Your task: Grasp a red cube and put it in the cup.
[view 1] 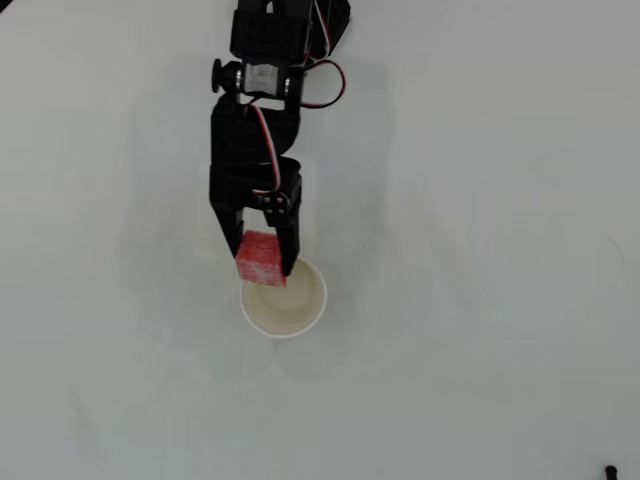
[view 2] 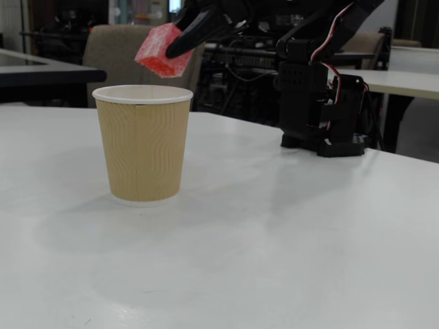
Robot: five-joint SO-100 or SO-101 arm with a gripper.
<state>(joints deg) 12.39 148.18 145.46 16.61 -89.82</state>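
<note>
The red cube (view 1: 261, 258) is held between the black fingers of my gripper (view 1: 263, 262), which is shut on it. In the fixed view the cube (view 2: 161, 50) hangs tilted in the air, a little above the rim of the cup (view 2: 143, 147), over its far right side. From overhead the cup (view 1: 288, 305) shows a white rim and pale inside, and the cube overlaps its upper left edge. In the fixed view the cup is a tan ribbed paper cup with a white rim, standing upright on the white table.
The arm's black base (view 2: 322, 103) stands on the white table (view 2: 274, 253) to the right of the cup in the fixed view. Chairs and desks fill the background behind the table. A small dark mark (view 1: 609, 470) sits at the bottom right overhead.
</note>
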